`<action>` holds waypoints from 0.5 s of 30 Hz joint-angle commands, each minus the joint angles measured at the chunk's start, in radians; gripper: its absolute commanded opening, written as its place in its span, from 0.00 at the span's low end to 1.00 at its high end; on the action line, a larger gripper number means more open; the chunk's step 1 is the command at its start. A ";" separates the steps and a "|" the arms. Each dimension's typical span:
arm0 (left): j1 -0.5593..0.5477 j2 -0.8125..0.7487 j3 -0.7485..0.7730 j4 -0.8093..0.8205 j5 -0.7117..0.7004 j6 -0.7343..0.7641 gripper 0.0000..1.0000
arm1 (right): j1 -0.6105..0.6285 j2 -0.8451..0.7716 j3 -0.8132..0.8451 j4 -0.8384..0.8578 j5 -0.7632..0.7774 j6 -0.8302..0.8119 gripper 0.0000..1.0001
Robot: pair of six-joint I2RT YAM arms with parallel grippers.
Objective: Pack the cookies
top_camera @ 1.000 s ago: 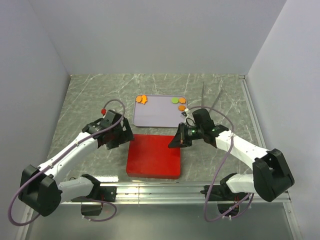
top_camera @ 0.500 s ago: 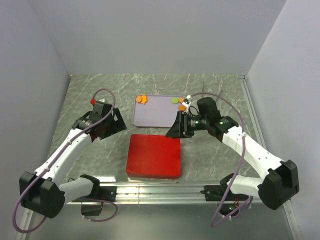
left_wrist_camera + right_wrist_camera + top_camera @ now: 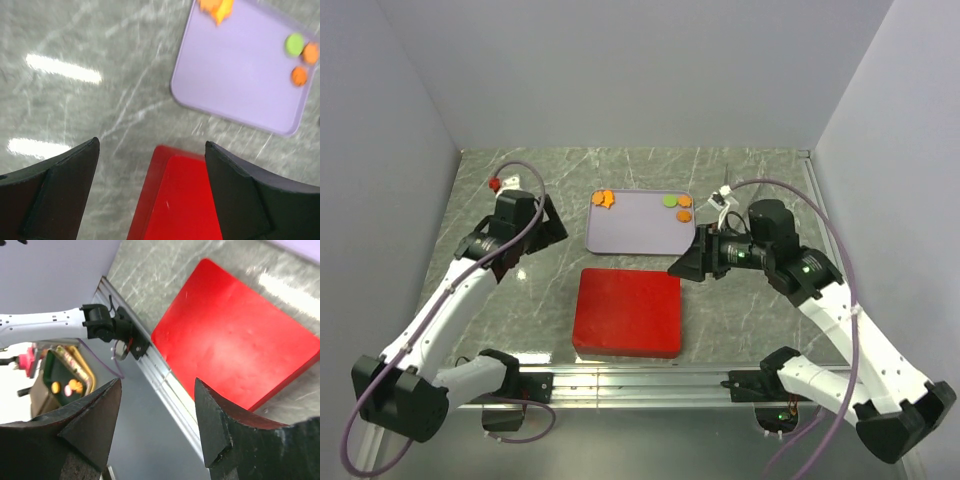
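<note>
A few cookies lie on the purple tray (image 3: 635, 225). Irregular orange pieces (image 3: 604, 198) sit at its far left corner. A green disc (image 3: 670, 200) and two orange discs (image 3: 685, 208) sit at its far right corner. The left wrist view shows the green disc (image 3: 294, 44) and the orange discs (image 3: 299, 75). A flat red box (image 3: 628, 311) lies just in front of the tray. My left gripper (image 3: 548, 228) hovers open to the left of the tray, holding nothing. My right gripper (image 3: 682, 266) hangs open beside the box's far right corner, also holding nothing.
An aluminium rail (image 3: 640, 380) runs along the near edge of the marble-patterned table, behind the arm bases. White walls close in the left, far and right sides. In the right wrist view the rail (image 3: 165, 380) lies to the left of the red box (image 3: 235, 335).
My right gripper has opened and risen, away from the red box. My left arm has pulled back and away to the far left.
</note>
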 commanded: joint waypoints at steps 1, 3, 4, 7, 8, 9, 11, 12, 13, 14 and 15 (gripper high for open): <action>0.004 -0.123 0.040 0.101 -0.111 0.037 0.93 | 0.006 -0.071 0.017 0.026 0.072 -0.051 0.67; 0.004 -0.177 0.007 0.188 -0.151 0.077 0.95 | 0.006 -0.087 0.014 0.043 0.110 -0.055 0.67; 0.004 -0.228 -0.044 0.237 -0.157 0.100 0.96 | 0.010 -0.102 0.011 0.049 0.150 -0.054 0.67; 0.004 -0.308 -0.178 0.398 -0.157 0.242 0.98 | 0.018 -0.145 -0.035 0.119 0.209 -0.019 0.76; 0.004 -0.321 -0.202 0.420 -0.183 0.275 0.97 | 0.020 -0.162 -0.055 0.176 0.248 -0.011 0.81; 0.004 -0.333 -0.234 0.434 -0.229 0.264 0.99 | 0.020 -0.179 -0.098 0.202 0.281 0.000 0.87; 0.004 -0.352 -0.265 0.466 -0.344 0.252 0.99 | 0.026 -0.234 -0.139 0.275 0.352 0.000 0.91; 0.005 -0.356 -0.310 0.483 -0.371 0.257 0.99 | 0.027 -0.252 -0.177 0.299 0.370 -0.005 0.93; 0.004 -0.353 -0.338 0.542 -0.400 0.260 0.98 | 0.027 -0.281 -0.196 0.319 0.387 -0.020 0.93; 0.004 -0.349 -0.364 0.570 -0.465 0.263 0.96 | 0.029 -0.291 -0.210 0.345 0.408 -0.029 0.94; 0.005 -0.344 -0.398 0.592 -0.486 0.275 0.99 | 0.030 -0.300 -0.222 0.351 0.442 -0.037 0.94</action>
